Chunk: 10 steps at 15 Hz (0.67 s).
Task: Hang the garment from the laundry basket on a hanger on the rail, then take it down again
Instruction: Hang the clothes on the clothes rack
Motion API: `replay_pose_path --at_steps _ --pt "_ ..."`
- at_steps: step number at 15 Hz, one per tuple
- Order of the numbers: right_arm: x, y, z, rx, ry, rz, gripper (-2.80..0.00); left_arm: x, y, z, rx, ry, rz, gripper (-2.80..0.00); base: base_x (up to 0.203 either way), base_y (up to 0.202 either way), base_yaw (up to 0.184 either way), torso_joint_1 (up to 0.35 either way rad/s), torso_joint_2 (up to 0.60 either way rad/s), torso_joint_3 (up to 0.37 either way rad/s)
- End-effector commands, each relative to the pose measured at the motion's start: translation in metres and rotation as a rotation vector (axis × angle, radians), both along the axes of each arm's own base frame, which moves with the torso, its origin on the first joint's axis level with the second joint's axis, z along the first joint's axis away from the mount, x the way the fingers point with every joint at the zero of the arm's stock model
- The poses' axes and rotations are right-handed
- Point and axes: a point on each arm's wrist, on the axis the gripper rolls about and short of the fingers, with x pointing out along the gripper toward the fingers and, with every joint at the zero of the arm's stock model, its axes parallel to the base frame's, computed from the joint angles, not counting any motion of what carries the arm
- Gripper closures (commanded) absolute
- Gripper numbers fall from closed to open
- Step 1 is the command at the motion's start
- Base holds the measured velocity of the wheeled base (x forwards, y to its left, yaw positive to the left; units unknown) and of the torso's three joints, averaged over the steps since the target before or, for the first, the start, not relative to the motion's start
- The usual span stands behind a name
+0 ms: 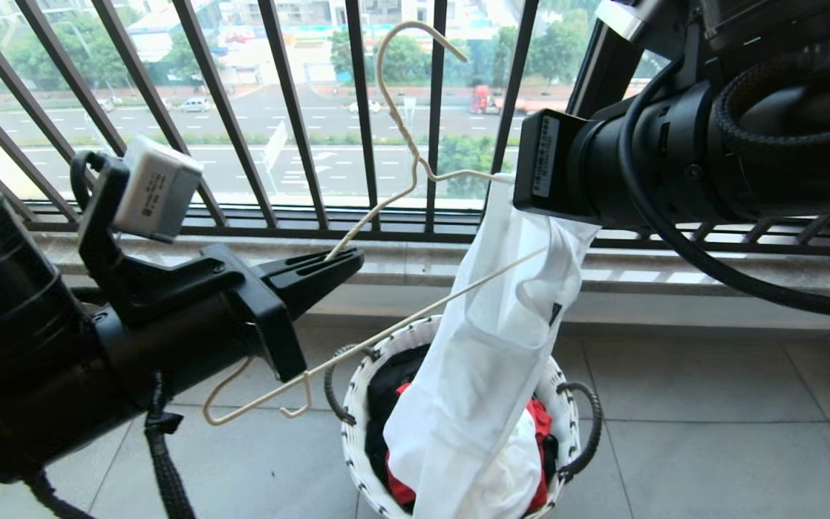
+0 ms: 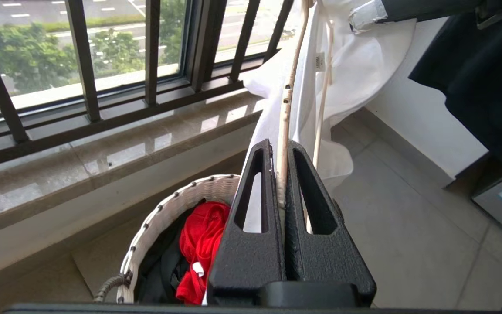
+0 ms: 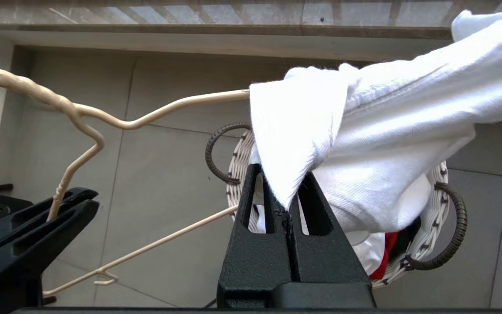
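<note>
1. Left gripper [image 1: 346, 261] is out in front of the window sill, fingers clenched tight on one sloping shoulder wire of the hanger [image 1: 400, 137]; the left wrist view shows the cream wire pinched right between the two black fingers [image 2: 251, 209].
2. The hanger is tilted hard, its hook up against the black window railing [image 1: 292, 108] and its bottom bar running down and to the left, with the small notch hooks low beside the left arm.
3. Right gripper [image 3: 286, 205] is up high on the right, its fingers squeezed together on a fold of the garment [image 1: 487, 360] (white cloth sits straight in the pinch in the right wrist view).
4. The garment hangs from that grip in a long white drape, one end of the hanger pushed into the cloth near the top, the lower end trailing down into the laundry basket [image 1: 368, 360].
5. The laundry basket stands on the tiled floor [image 1: 710, 432] below the sill, with red clothing [image 2: 203, 235] and a black garment [image 1: 386, 389] inside it.
</note>
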Motion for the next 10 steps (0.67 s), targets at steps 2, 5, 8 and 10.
replay_pose_path --at_steps 2,5,8,10 --pt "0.005 0.006 0.005 0.015 -0.025 -0.029 0.00 0.011 -0.018 -0.020 0.053 -0.025 0.036 0.00 0.000 0.000 0.000 0.000 0.00 0.000" --pt "0.007 0.011 0.005 0.024 -0.044 -0.039 0.00 0.017 -0.034 -0.026 0.070 -0.093 0.155 0.00 0.000 0.000 0.000 0.000 0.00 0.000" --pt "0.003 0.021 0.007 0.049 -0.070 -0.010 0.00 0.026 -0.051 -0.038 0.040 -0.164 0.202 0.00 0.000 0.000 0.000 0.000 0.00 0.000" --pt "-0.001 0.030 0.005 0.047 -0.075 0.019 0.00 0.025 -0.056 -0.037 0.018 -0.180 0.206 0.00 0.000 0.000 0.000 0.000 0.00 0.000"
